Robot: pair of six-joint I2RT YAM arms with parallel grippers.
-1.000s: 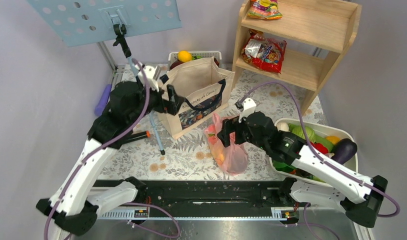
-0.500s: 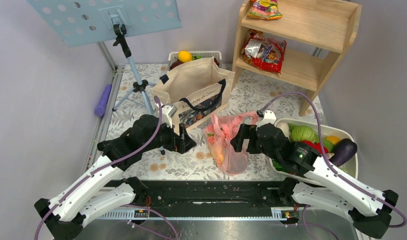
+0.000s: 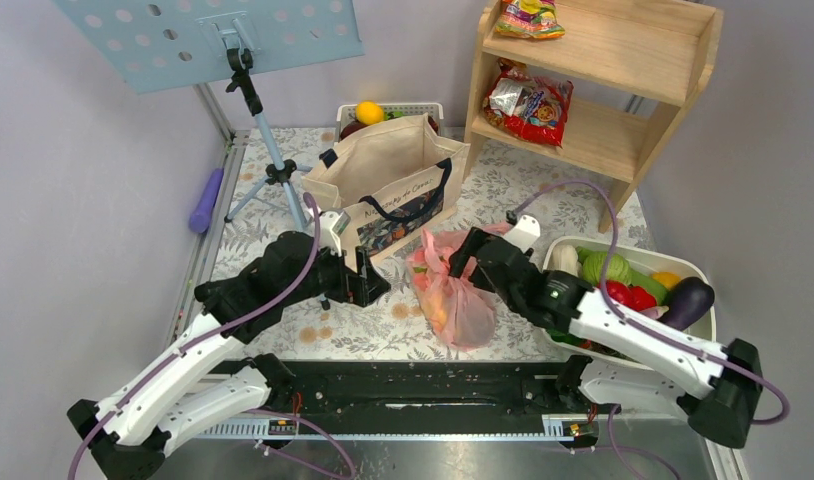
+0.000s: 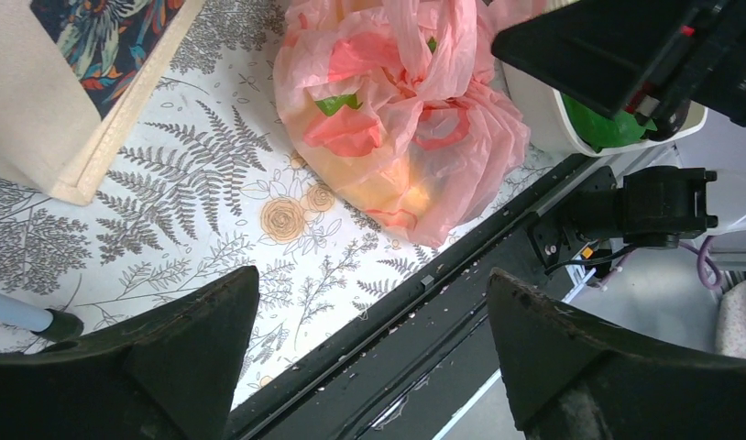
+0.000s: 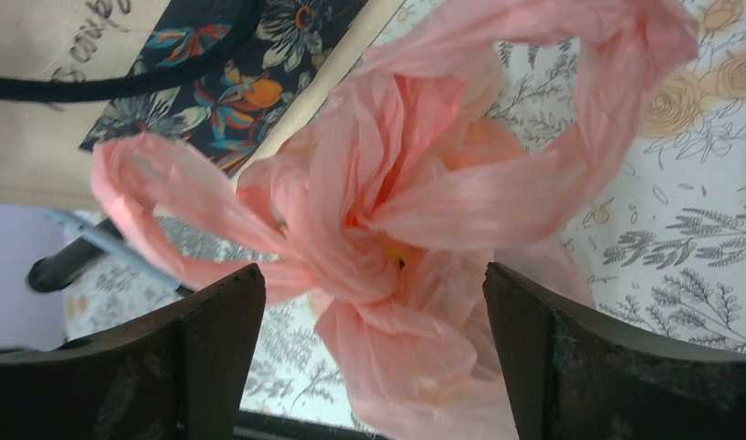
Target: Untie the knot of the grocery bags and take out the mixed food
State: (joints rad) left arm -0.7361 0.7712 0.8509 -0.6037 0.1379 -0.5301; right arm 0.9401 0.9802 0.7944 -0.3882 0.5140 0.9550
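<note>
right pincer [image 3: 459,262] shifted, knotted bag [image 3: 465,314] holds food [image 4: 334,104]

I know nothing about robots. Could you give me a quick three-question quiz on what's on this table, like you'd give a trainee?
1. True or false: the knot on the pink bag is untied.
2. Which tool is nearer the knot? A. the left tool. B. the right tool. C. both equally far.
3. Short answer: what beige thing with dark handles stands just behind the pink bag?

Key
1. False: the handles are tied together.
2. B: the knot sits between its open fingers in the right wrist view.
3. The tote.
</note>
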